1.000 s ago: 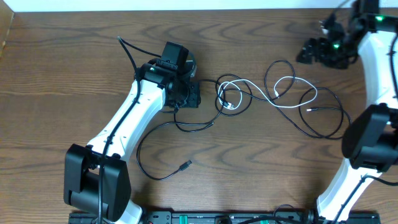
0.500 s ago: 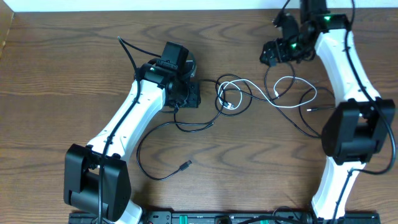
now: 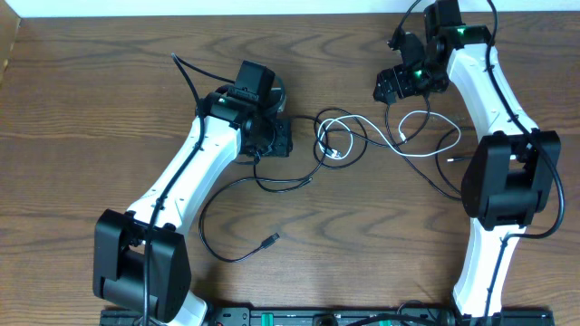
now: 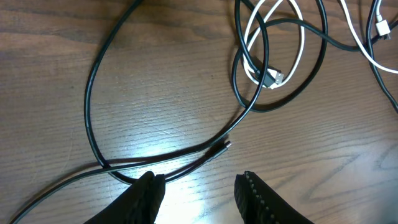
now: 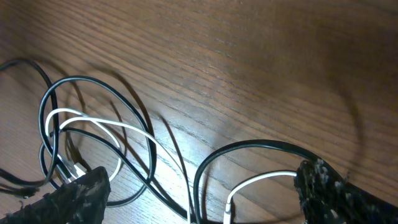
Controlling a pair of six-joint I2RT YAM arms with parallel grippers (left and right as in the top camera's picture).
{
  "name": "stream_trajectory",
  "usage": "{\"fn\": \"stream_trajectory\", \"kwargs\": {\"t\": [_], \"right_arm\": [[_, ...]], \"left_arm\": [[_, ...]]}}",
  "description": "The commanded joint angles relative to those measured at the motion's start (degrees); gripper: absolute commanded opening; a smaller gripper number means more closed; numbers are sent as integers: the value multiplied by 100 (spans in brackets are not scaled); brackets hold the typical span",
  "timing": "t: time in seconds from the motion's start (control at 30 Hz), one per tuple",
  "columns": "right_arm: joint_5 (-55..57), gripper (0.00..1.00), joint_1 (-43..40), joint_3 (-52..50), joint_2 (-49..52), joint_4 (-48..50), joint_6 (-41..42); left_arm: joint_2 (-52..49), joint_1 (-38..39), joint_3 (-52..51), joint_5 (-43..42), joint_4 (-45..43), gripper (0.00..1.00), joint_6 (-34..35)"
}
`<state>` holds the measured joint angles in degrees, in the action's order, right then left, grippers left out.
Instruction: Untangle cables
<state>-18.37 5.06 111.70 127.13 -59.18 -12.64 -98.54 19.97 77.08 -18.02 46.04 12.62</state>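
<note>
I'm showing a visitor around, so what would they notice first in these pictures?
The tangle of cables in the middle of the table stands out: black loops threaded by a white cable. The right hand hangs open above its right side, and the left hand hangs higher, part open, by a loose black cable.

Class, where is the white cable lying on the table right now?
Overhead view: the white cable lies right of the table centre, looped through the black cables, between the left gripper and the right gripper.
</note>
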Motion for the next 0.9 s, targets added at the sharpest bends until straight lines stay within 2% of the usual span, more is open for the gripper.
{"fn": "stream_trajectory", "kwargs": {"t": [0.0,0.23,0.57,0.87], "right_arm": [[-26,92,31,101,11,11,-138],[-435,92,35,68,116,0,-595],[-446,92,251,63,509,-44,-1342],[-431,91,289,61,798,-42,-1585]], "left_arm": [[118,-24,-15,55,-11,43,15],[118,-22,-15,55,-63,43,96],[87,-22,-15,57,-273,43,341],[37,-22,-15,57,-393,43,472]]}}
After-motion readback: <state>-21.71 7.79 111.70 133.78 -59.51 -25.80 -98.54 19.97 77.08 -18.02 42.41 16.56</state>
